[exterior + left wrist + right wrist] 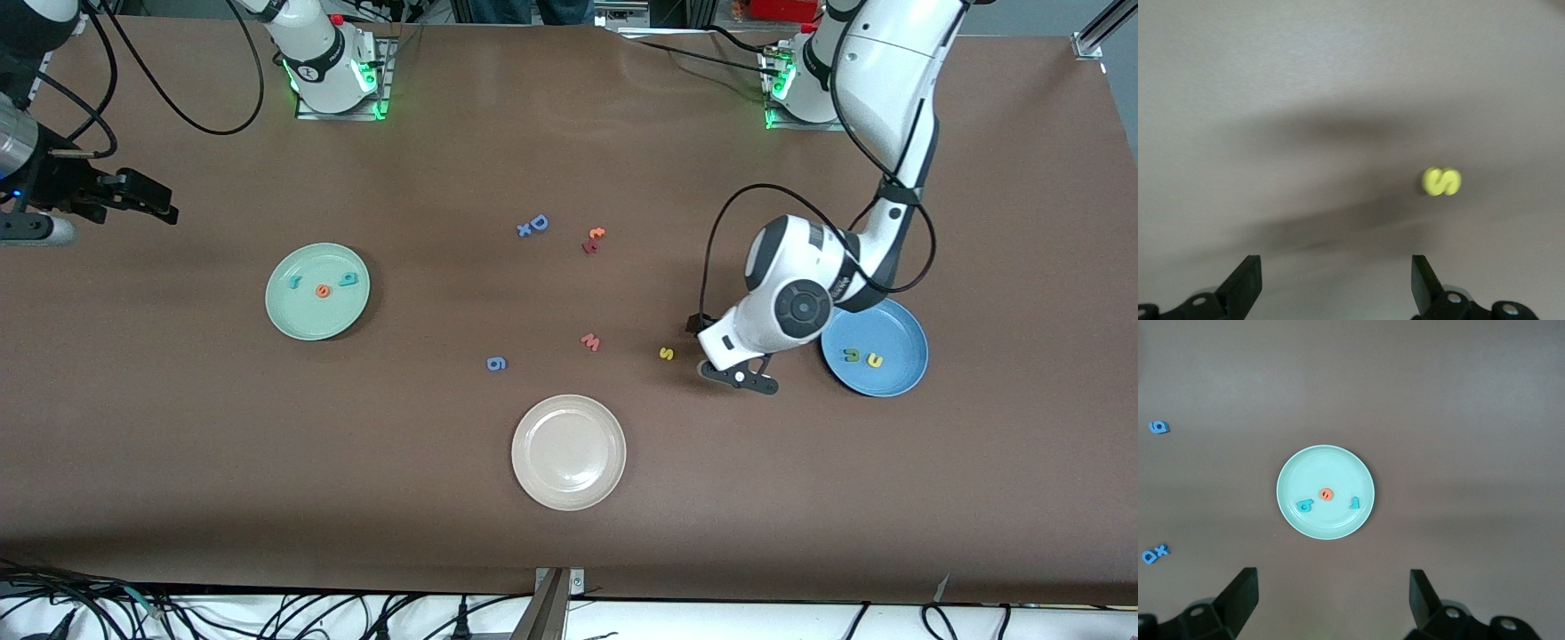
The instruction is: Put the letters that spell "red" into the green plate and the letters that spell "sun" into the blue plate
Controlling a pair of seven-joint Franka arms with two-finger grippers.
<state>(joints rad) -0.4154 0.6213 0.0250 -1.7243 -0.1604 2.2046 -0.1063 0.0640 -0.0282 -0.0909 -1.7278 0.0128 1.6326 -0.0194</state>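
The brown counter (569,551) carries three round plates. The pale mint-green plate (293,316) lies toward the right arm's end and holds the teal foam "r" (294,284), the orange foam "e" (322,290) and the teal foam "d" (351,279). The medium-blue plate (898,378) lies toward the left arm's end and holds the dark green foam "n" (852,356) beside the yellow foam "u" (875,360). A beige-white plate (569,452) lies nearest the front camera.

The left gripper (1335,283) hangs over bare counter between the blue plate and the yellow foam "s" (666,354), its fingers (1245,283) spread and holding nothing; the blurred wrist view seems to show the "s" lying flat just ahead of them. The right gripper (1331,600) waits high over its end of the counter, fingers released.

Loose letters lie mid-counter: a blue capital "D" (538,222), a red "w" (590,342) and a blue "g" (497,363).
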